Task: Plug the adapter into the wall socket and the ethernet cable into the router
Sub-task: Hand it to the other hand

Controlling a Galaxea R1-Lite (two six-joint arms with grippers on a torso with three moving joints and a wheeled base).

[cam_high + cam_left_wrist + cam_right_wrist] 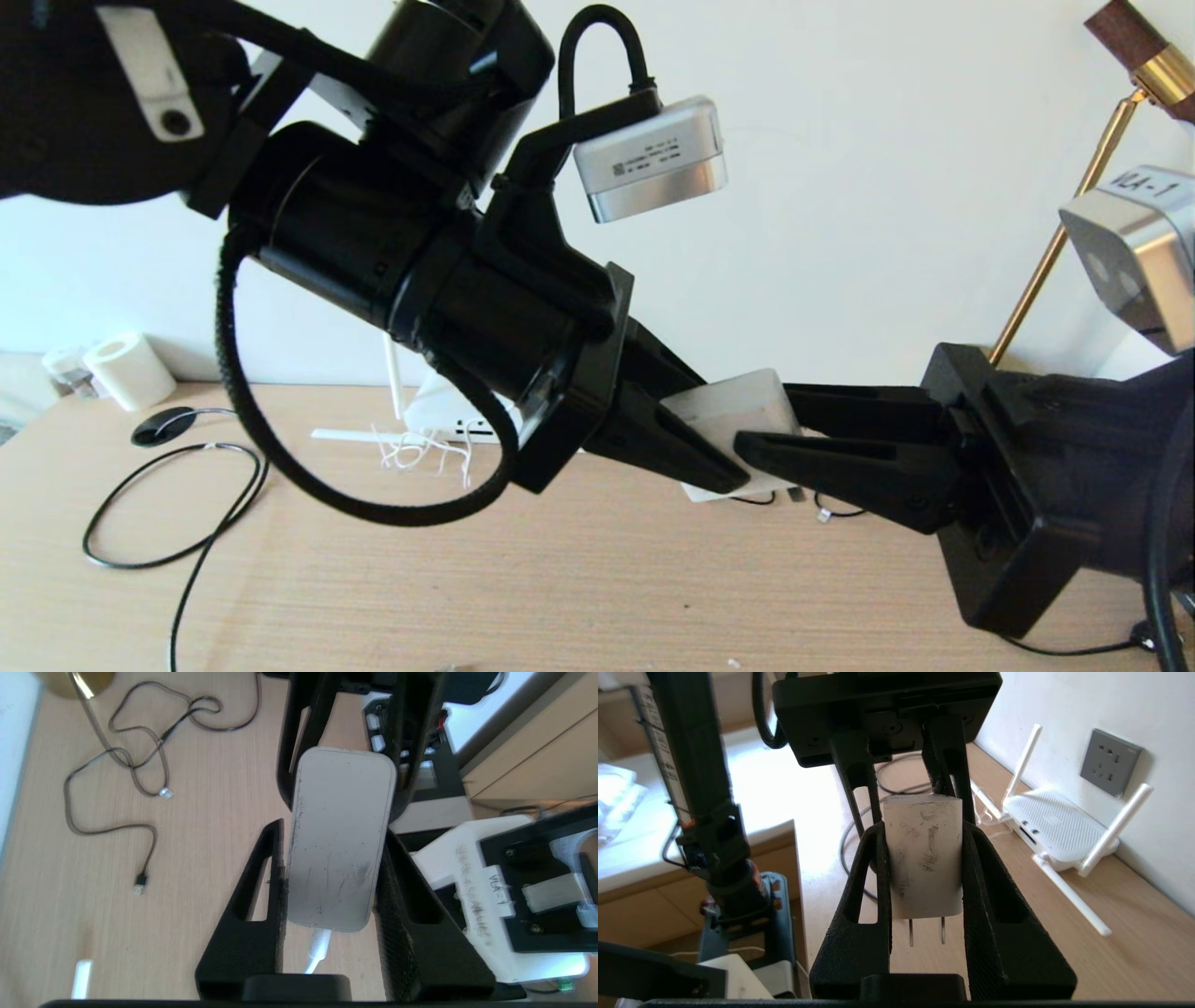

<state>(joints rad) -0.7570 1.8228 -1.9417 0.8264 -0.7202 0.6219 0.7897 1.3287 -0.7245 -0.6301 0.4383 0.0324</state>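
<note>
Head view shows me both arms meeting in mid-air above the tabletop [579, 579], each with its fingers on the adapter [738, 411]. The left pincer [695, 448] reaches in from the upper left and the right pincer [775, 448] comes from the right, their tips overlapping around the white block.

In the left wrist view, the adapter [338, 840] sits between my left pincer's [331, 868] two black fingers, which press against its long sides, with its thin white cord [317, 952] leading out of the near end. The right arm's fingers clamp the far end of the block. A thin black cable [140, 812] with a small plug lies in loops on the wood beyond.

From the right wrist view, the adapter [923, 858] is squeezed narrowly between the right pincer's [924, 858] fingers, its two metal prongs [927, 931] pointing back toward the camera. So both pincers are closed on the adapter together.

The router [1057, 828] lies flat on the tabletop against the wall, antennas spread, and the wall socket [1110, 761] is mounted on the wall just above it; the adapter is well apart from both. In the head view, another black cable [168, 523] loops on the tabletop at the left, ending at a black round disc [163, 426], near a white paper roll [128, 370].
</note>
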